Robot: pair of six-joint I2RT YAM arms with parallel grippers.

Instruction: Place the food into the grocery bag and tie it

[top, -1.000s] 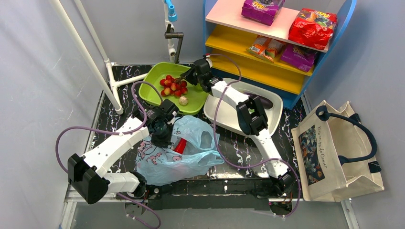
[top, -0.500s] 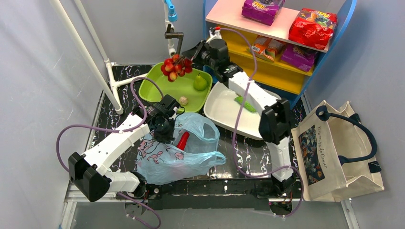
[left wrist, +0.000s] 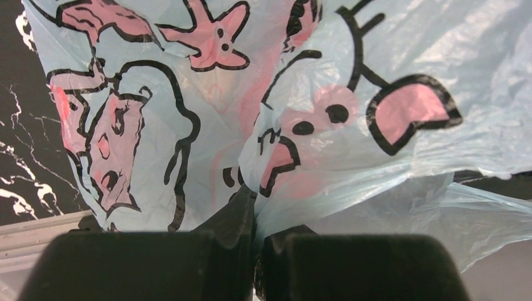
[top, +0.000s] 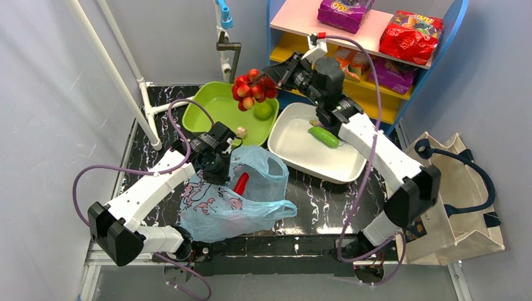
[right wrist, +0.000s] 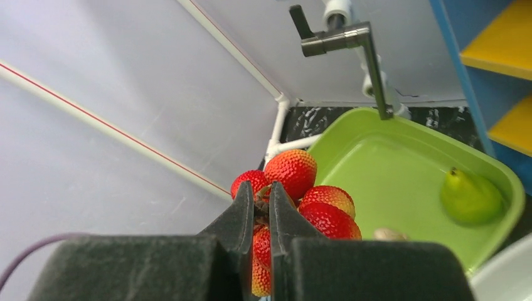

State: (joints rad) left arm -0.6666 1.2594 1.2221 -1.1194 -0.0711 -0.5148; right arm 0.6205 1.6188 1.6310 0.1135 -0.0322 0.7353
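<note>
- The right gripper (right wrist: pixel 260 195) has its jaws pinched nearly together on the stem of the cluster of red berries (right wrist: pixel 312 202), which hangs below the fingers.
- From above, the right gripper (top: pixel 273 76) holds the cluster of red berries (top: pixel 253 89) in the air over the far right corner of the green tray (top: pixel 202 116).
- A green pear (top: pixel 264 111) lies in that tray, under the berries.
- The left gripper (left wrist: pixel 255 210) is closed tight on a fold of the light-blue grocery bag (left wrist: pixel 351 94).
- The grocery bag (top: pixel 216 213) lies on the black marbled table (top: pixel 313 194) with its mouth held up by the left gripper (top: pixel 216 164).
- A long red pepper (top: pixel 240 184) shows inside the mouth.
- A green cucumber (top: pixel 323 135) lies in the white tray (top: pixel 292 150) beside the bag.
- A canvas tote (top: pixel 439 200) sits well apart at the right.
</note>
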